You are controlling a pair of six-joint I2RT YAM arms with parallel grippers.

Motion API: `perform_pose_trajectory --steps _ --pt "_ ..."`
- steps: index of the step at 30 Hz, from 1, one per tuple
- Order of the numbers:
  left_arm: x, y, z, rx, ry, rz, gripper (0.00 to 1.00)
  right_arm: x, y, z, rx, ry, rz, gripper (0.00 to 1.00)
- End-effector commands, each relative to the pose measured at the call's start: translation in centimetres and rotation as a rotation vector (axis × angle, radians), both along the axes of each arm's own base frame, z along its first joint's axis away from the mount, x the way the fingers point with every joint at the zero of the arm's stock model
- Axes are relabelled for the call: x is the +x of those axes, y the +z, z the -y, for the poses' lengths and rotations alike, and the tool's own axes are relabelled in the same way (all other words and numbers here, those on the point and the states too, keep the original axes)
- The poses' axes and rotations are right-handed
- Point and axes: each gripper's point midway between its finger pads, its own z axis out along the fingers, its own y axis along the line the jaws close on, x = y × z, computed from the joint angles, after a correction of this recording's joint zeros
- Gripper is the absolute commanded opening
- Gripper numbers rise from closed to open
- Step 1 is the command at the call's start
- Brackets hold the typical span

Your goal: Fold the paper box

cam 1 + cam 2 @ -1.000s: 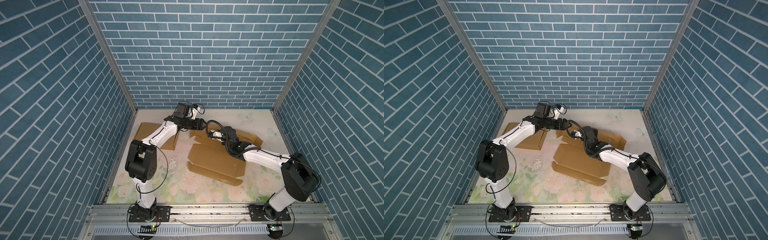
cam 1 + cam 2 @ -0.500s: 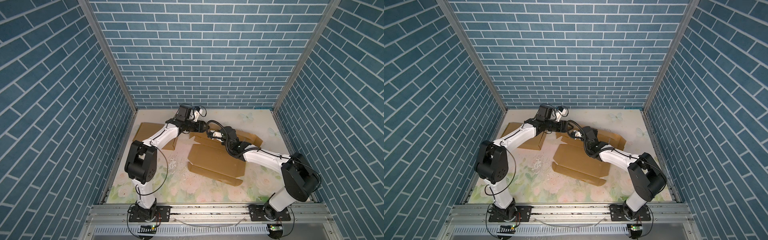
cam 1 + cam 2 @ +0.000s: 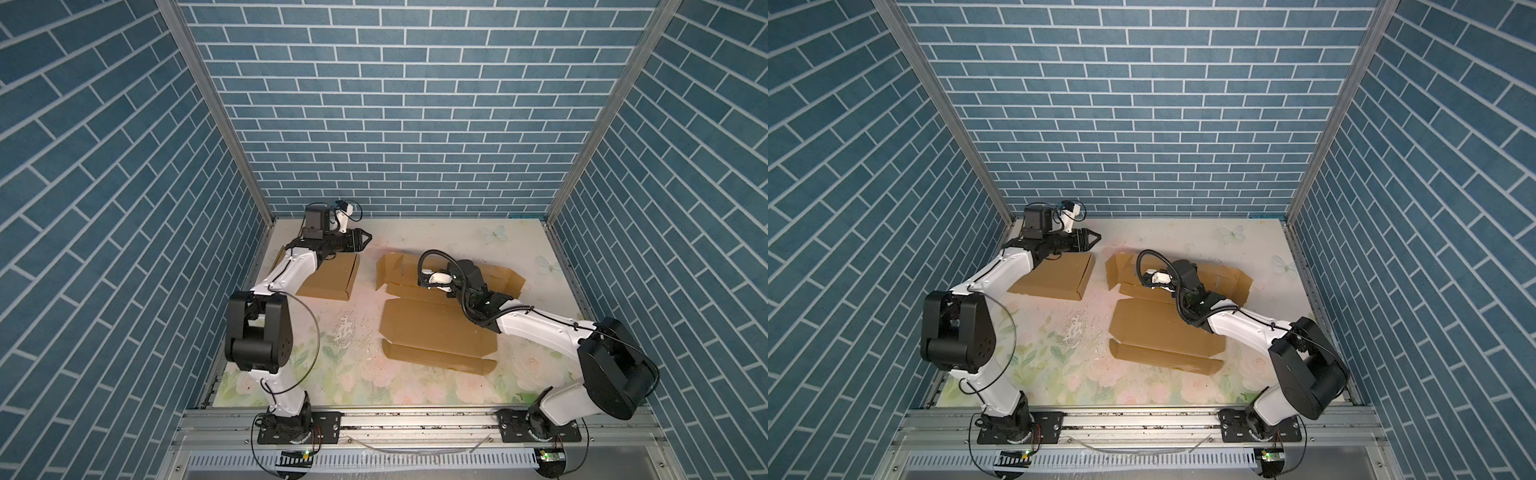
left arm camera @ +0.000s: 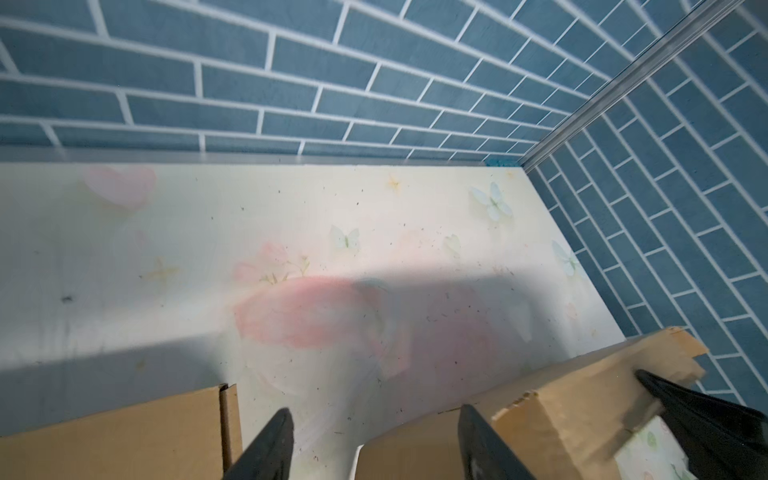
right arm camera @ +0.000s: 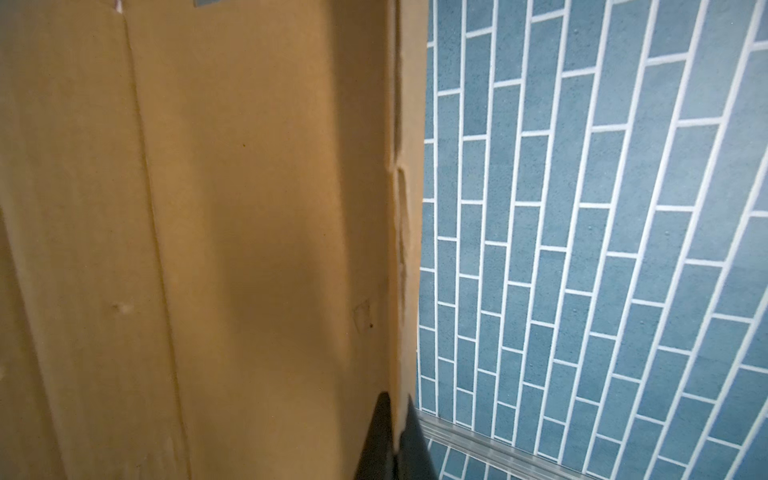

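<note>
**On the tabletop: one thin pinch, nothing bracing the box**

Across the floral tabletop (image 3: 332, 374) (smooth print, scuffed white near the middle), the box (image 3: 436, 332) lies right of centre. It is a wide sheet of brown corrugated board, matte and scored with straight creases. Its main panel is flat, a near flap is folded along its crease, and the rear panel (image 3: 399, 268) is tilted up. Left of it, across a bare gap, rests the other carton (image 3: 332, 278), folded flat.

The right fingers (image 5: 380, 436) are clenched on the very edge of the rear panel, with the board sandwiched between two black tapered tips. The left fingers (image 4: 270, 449) are spread and grasp nothing, hovering above that gap.

The likely trouble is the grip. It bites so close to the rim that the board could slip out. It could also tear, since one corner looks frayed in the left wrist view. The light base has nothing holding it down, so pulling the panel may drag the whole sheet across the slick print instead of bending the crease. The panel may also buckle off its score line.
</note>
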Motion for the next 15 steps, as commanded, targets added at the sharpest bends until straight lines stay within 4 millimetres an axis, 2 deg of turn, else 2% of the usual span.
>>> perform_pose_trajectory --steps 1,5,9,15 --pt "-0.1 -1.7 2.1 0.055 -0.069 0.01 0.66 -0.8 -1.0 -0.1 -0.032 0.056 -0.019 0.0" --pt "-1.4 -3.9 4.4 0.139 -0.172 -0.002 0.69 -0.7 -0.7 0.1 -0.026 0.051 -0.01 0.0" --pt "-2.8 -5.4 4.7 0.162 -0.231 -0.045 0.69 -0.6 -0.7 0.5 -0.028 0.042 -0.009 0.0" --pt "-6.6 -4.9 7.1 0.132 -0.371 -0.034 0.68 -0.7 -0.5 0.6 -0.021 0.04 -0.002 0.0"
